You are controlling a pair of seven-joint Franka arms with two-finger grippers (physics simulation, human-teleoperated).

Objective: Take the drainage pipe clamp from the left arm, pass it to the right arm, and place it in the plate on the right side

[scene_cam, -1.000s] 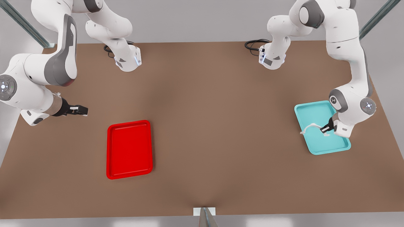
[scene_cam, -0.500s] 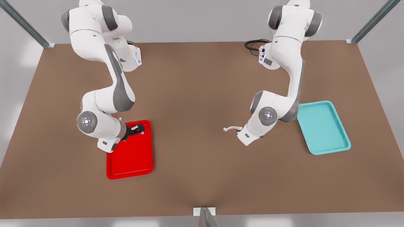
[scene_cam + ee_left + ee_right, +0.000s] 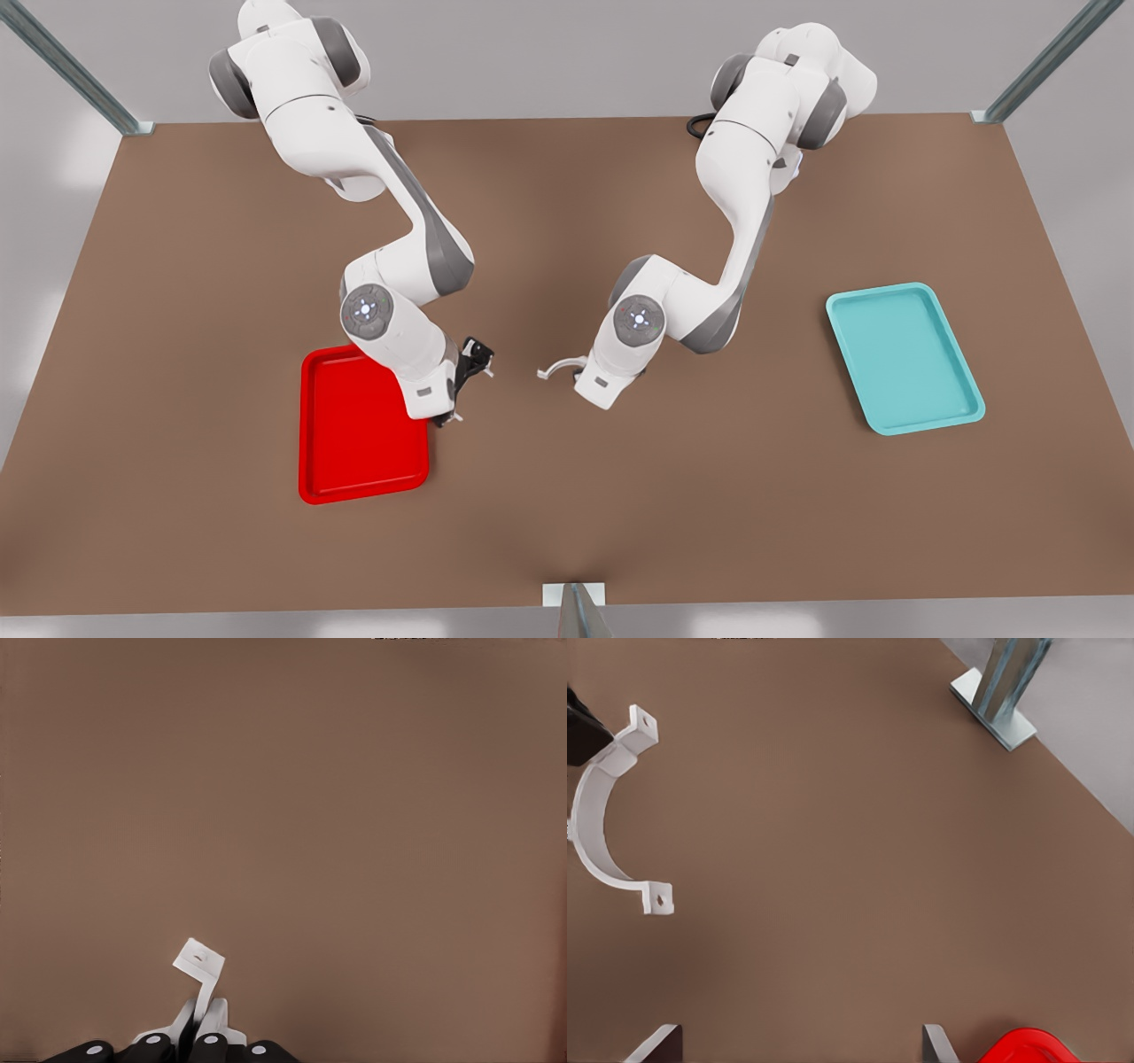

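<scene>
Brown matte tabletop (image 3: 567,496) is framed by grey walls and metal posts (image 3: 71,66). Above its centre, the drainage pipe clamp (image 3: 556,368) is held clenched by the left gripper (image 3: 580,368). At the clamp's nine o'clock, the right gripper (image 3: 474,361) is spread wide beside the plate (image 3: 354,443). A teal tray (image 3: 904,359) lies at three o'clock.

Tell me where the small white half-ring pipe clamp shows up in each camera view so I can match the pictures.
Front view: the small white half-ring pipe clamp hangs mid-table, held by the left claw.
Left wrist view: its tab juts out between the claw's fingertips.
Right wrist view: the whole arc shows above the table.
Shared landmark: the brown table, seen under the clamp in all three.
</scene>
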